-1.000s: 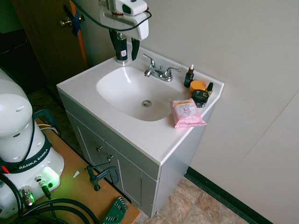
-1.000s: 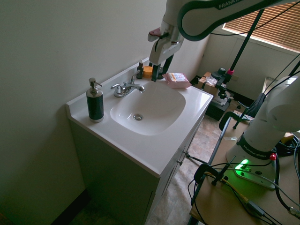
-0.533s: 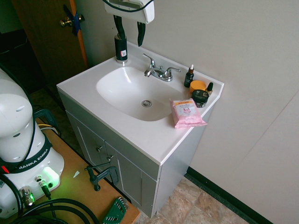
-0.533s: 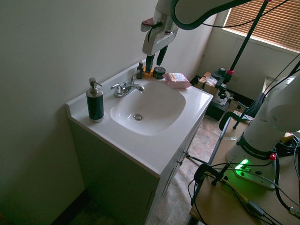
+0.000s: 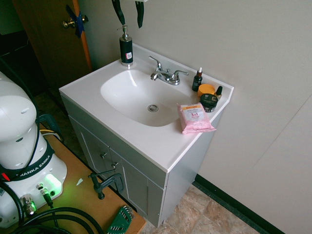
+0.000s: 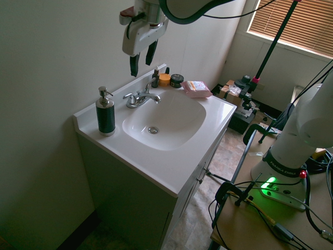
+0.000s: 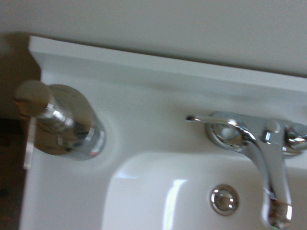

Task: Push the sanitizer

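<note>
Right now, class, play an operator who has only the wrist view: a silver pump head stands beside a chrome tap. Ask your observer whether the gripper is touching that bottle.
Observer: No. The gripper hangs up and to the side of the tall black sanitizer pump bottle, clear of it.
Operator: Is it open?
Observer: Yes, open, with nothing held.
Operator: Is anything standing close to the bottle?
Observer: Only the chrome tap beside it. The flat pink wipes pack lies at the counter's other end, past the chrome tap.
</note>
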Controlling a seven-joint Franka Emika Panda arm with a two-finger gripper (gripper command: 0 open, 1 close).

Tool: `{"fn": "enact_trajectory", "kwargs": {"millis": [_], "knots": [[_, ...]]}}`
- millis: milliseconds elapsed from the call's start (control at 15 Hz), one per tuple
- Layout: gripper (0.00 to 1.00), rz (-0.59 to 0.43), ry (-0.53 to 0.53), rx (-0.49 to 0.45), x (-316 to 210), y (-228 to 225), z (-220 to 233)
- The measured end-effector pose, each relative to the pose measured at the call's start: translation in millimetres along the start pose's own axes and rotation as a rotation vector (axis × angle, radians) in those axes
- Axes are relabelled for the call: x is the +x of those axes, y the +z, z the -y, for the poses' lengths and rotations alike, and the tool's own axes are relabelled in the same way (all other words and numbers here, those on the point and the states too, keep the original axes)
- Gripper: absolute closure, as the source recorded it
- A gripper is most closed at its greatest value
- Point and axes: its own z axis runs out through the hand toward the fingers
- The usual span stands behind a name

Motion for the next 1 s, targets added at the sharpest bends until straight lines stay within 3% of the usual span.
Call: {"fn": "enact_trajectory", "kwargs": {"millis": [467, 1000], "knots": [[1.00, 0.078, 0.030, -0.016, -33.3, -1.9, 83.4], [1.00, 0.095, 0.082, -0.025, -18.9, 18.3, 114.3]]}}
